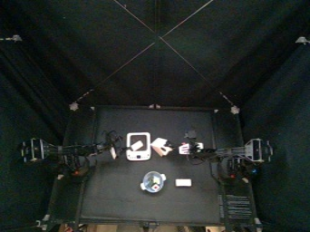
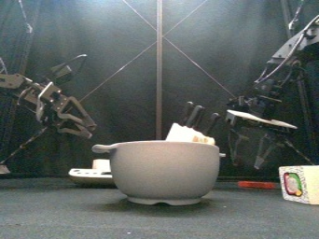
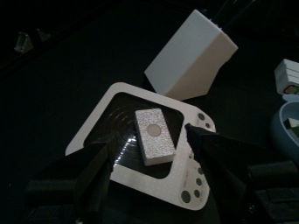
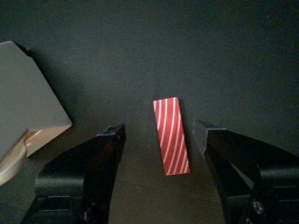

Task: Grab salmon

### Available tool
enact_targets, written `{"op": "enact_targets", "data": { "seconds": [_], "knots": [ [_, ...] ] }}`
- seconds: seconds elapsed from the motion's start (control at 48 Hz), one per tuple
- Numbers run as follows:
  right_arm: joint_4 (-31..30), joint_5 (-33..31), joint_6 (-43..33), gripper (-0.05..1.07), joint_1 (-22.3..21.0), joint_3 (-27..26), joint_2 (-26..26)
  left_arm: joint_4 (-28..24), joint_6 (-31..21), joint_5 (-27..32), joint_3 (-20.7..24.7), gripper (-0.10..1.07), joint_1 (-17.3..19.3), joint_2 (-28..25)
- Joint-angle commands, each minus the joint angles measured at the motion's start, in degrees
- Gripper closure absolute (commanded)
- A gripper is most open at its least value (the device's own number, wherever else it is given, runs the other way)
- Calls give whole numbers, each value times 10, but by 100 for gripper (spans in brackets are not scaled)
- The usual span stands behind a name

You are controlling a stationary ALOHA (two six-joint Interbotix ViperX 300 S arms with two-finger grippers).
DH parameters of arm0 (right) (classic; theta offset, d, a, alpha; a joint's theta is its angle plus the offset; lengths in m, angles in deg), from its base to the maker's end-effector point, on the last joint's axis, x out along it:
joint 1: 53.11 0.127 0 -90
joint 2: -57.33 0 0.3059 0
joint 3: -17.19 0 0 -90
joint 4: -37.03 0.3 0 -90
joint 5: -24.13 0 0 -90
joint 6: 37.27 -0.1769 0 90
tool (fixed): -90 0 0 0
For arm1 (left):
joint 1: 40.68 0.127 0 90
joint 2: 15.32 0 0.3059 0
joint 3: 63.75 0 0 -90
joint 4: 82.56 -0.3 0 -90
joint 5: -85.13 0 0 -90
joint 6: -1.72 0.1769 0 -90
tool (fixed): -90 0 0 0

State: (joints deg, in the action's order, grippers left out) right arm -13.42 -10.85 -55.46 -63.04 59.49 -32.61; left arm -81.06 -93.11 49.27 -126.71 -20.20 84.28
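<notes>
Right wrist view shows the salmon (image 4: pixel 170 136), a thin red strip with pale stripes, lying flat on the dark tabletop (image 4: pixel 152 52) between the spread jaws of the right hand (image 4: pixel 162 156), which hovers released above it. It looks light, stiff and low-lying, so pinching across its narrow width seems best. Left hand (image 3: pixel 158 175), also unclenched, hangs over a white tray (image 3: pixel 111 109) holding a white block (image 3: pixel 155 134)

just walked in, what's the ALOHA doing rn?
Going for the salmon, nothing held yet. The right hand hangs open over the red-and-white striped salmon piece, which lies flat on the table, jaws on either side, not touching. The left hand hangs open above a white plate with a small white block on it. A grey bowl sits toward the front.
</notes>
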Motion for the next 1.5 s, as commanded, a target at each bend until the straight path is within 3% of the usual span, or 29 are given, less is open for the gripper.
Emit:
{"op": "enact_targets", "data": {
  "seconds": [0.0, 0.479, 1.479],
  "knots": [
    [4, 1, 4, 8, -2, -4, -15, -1, 0, -2, 6, 2, -1, 1],
    [6, 24, 4, 8, -4, 9, -7, -1, 0, -2, 6, 2, -1, 1],
    [4, 43, 5, 9, -12, 3, 94, 0, 0, -2, 5, 2, -2, 1]
  ]
}}
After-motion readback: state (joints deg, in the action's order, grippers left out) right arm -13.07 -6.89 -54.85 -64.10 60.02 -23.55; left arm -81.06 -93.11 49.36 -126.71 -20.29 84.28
